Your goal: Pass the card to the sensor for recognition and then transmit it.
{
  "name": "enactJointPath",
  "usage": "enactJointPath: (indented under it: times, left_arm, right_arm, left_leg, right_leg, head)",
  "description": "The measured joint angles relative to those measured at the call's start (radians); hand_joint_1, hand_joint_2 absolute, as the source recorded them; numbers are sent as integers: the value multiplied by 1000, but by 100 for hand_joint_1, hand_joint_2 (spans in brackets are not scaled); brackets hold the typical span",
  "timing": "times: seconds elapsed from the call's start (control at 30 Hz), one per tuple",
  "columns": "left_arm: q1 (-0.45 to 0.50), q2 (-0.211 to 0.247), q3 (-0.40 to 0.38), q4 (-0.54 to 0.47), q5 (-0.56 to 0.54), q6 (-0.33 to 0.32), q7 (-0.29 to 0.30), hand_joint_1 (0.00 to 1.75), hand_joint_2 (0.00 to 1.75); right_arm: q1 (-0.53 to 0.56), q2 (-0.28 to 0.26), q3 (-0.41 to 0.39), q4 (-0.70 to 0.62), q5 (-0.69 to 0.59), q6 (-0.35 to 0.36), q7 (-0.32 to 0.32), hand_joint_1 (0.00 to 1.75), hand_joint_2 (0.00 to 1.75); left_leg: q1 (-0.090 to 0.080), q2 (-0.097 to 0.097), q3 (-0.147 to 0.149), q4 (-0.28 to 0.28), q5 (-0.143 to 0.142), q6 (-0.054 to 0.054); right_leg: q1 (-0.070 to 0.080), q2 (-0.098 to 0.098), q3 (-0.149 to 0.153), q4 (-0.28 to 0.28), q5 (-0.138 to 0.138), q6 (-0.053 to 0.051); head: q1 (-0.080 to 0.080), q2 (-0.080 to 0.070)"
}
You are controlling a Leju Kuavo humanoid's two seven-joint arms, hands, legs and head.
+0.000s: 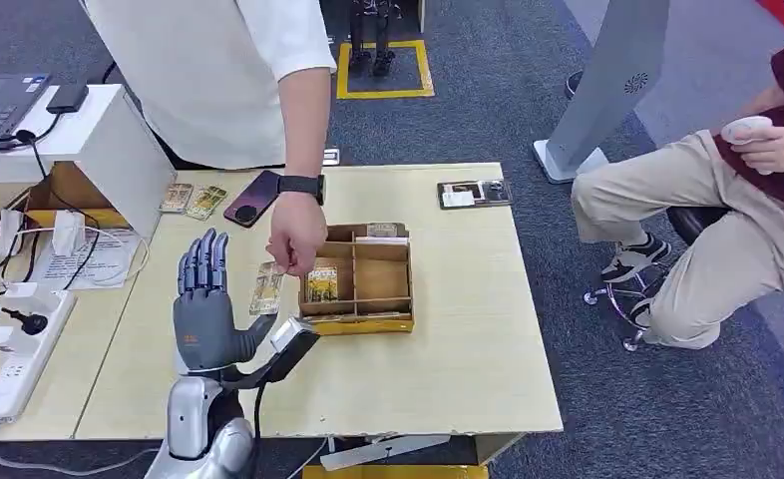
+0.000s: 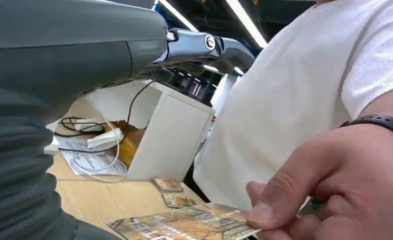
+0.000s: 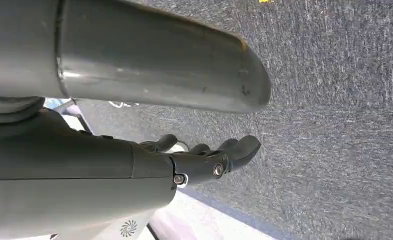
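My left hand (image 1: 203,299) stands over the table with its fingers straight and spread, the thumb out to the side, holding nothing. A person's hand (image 1: 295,238) pinches a patterned card (image 1: 266,288) and holds it right beside my palm, just above the thumb. In the left wrist view the card (image 2: 184,225) lies flat under the person's thumb (image 2: 264,212), with my dark fingers (image 2: 204,45) stretched above it. My right hand (image 3: 224,155) hangs over the grey carpet, fingers loosely extended and empty. A dark phone-like device (image 1: 253,198) lies at the table's far side.
A cardboard box (image 1: 393,284) with compartments and cards stands right of my hand. Two loose cards (image 1: 191,200) lie near a white box (image 1: 109,140). A small black device (image 1: 475,193) sits at the far right. Cables and a power strip (image 1: 19,369) are on the left. A seated person (image 1: 727,200) is to the right.
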Motion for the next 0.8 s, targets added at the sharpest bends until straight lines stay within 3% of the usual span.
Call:
enactJointPath:
  times: [0.07, 0.1, 0.13, 0.8]
  left_arm:
    - [-3, -2, 4, 4, 5, 0, 0, 0, 175]
    - [-5, -2, 5, 7, 14, 0, -2, 166, 175]
    - [-6, -2, 6, 9, 19, 0, -5, 175, 175]
    - [-7, -34, 30, 24, 43, 1, -76, 175, 175]
  right_arm:
    - [0, 0, 1, 0, 2, 0, 1, 0, 0]
    - [0, 0, 2, 0, 3, 1, 5, 0, 0]
    - [0, 0, 2, 0, 3, 1, 7, 0, 0]
    - [0, 0, 6, 0, 6, 1, 14, 0, 0]
  left_leg:
    - [0, 0, 0, 0, 0, 0]
    - [0, 0, 0, 0, 0, 0]
    - [0, 0, 0, 0, 0, 0]
    - [0, 0, 0, 0, 0, 0]
  right_leg:
    - [0, 0, 0, 0, 0, 0]
    - [0, 0, 0, 0, 0, 0]
    - [0, 0, 0, 0, 0, 0]
    - [0, 0, 0, 0, 0, 0]
  head:
    - [0, 0]
    - [0, 0]
    - [0, 0]
    - [0, 0]
